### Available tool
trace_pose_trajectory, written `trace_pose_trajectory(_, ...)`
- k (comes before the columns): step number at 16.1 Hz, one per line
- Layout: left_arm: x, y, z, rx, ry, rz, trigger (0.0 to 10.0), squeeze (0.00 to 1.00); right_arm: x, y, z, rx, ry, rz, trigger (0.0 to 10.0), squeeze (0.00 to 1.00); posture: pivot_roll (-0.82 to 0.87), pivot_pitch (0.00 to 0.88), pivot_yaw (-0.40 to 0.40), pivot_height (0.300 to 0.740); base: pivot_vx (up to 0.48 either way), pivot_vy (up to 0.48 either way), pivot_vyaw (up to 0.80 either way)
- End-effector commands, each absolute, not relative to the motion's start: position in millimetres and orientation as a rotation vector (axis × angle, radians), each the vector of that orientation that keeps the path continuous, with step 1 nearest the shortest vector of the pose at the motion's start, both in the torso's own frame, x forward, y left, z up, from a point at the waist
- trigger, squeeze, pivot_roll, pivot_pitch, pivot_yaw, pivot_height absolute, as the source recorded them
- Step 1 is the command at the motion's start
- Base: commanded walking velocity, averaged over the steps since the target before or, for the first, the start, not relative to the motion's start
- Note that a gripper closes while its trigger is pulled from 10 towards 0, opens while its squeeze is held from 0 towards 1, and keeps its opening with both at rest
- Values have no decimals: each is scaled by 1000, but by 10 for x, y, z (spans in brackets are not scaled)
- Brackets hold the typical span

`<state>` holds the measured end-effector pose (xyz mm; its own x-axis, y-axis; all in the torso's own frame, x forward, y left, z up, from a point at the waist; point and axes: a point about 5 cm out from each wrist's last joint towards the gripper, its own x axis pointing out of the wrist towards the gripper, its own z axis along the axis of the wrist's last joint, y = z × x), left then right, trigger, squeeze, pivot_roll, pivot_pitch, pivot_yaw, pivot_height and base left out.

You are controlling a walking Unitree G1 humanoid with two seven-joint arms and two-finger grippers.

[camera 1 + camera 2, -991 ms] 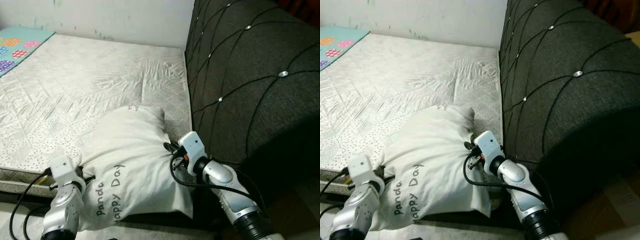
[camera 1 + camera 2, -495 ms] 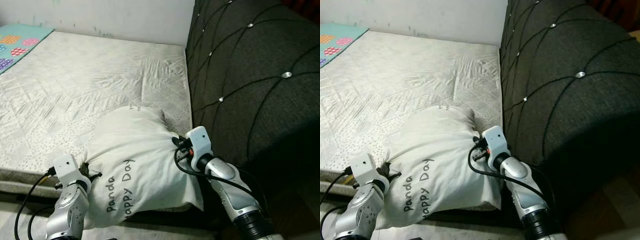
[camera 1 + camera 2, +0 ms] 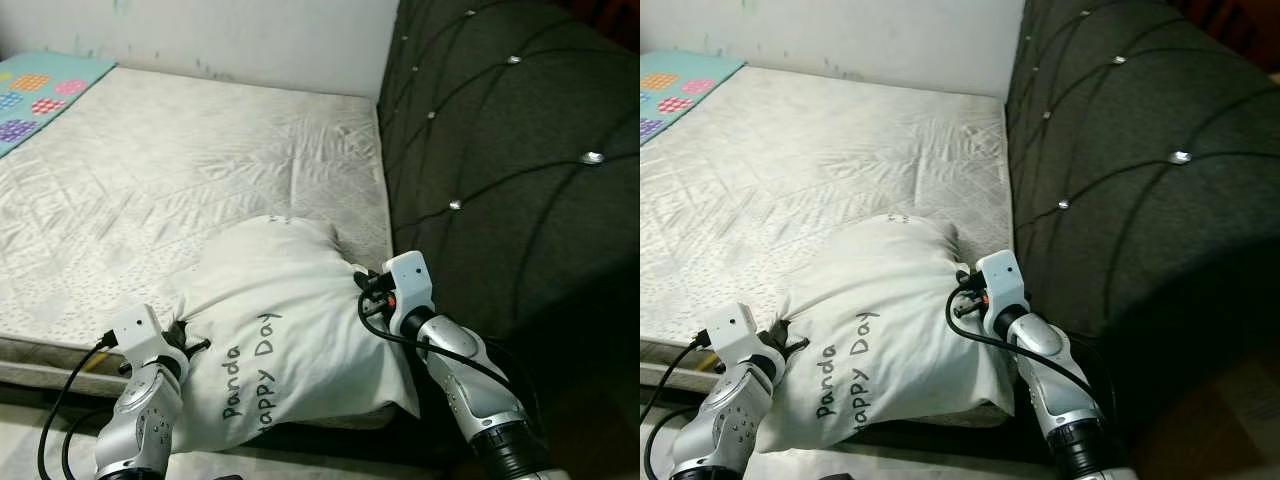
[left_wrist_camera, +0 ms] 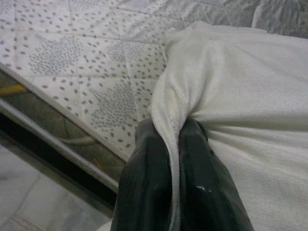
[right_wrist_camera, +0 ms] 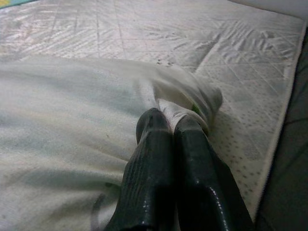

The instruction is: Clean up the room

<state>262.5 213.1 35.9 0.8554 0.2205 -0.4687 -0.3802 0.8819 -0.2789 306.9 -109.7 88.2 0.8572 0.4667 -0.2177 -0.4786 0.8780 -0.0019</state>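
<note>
While both arms reach forward, a white pillow (image 3: pixel 275 335) printed "Panda Happy Day" lies on the near edge of the mattress (image 3: pixel 170 170), just beside the dark tufted headboard (image 3: pixel 510 170). The left gripper (image 4: pixel 173 139) pinches a fold of the pillow's fabric at its near left corner between closed fingers. The right gripper (image 5: pixel 168 120) clamps the pillow's right corner the same way.

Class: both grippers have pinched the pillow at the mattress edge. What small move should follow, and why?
Probably carry the pillow forward onto the mattress. The left gripper and right gripper are each shut on a fold of it, and its near end overhangs the mattress edge.
</note>
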Motion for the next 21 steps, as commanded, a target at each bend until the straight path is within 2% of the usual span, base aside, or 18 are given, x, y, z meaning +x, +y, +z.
trace_pose_trajectory(1,2651,2249,488,-354,379,353,10000,0,3152,-1165,1164,-59,92,460,10000,0,-106,0,-41,740,0,480,0)
trace_pose_trajectory(9,2686,2265,495,-335,381,348,10000,0,3155,-1180,1152,-66,97,459,10000,0,-110,0,-40,740,0,480,0)
trace_pose_trajectory(12,2685,2251,538,-324,336,321,10000,0,3165,-1195,1203,-55,67,441,10000,0,-111,0,-41,740,0,0,0)
trace_pose_trajectory(14,2674,2182,626,-252,267,254,10000,0,3160,-1302,1263,34,43,317,10000,0,-98,0,-43,740,0,0,0)
trace_pose_trajectory(16,2687,2121,637,-264,261,246,10000,0,3134,-1359,1202,45,60,281,10000,0,-80,0,-35,740,0,0,0)
trace_pose_trajectory(21,2729,2034,683,-257,227,211,10000,0,3140,-1331,1167,44,67,263,10000,0,-82,0,-26,740,0,0,0)
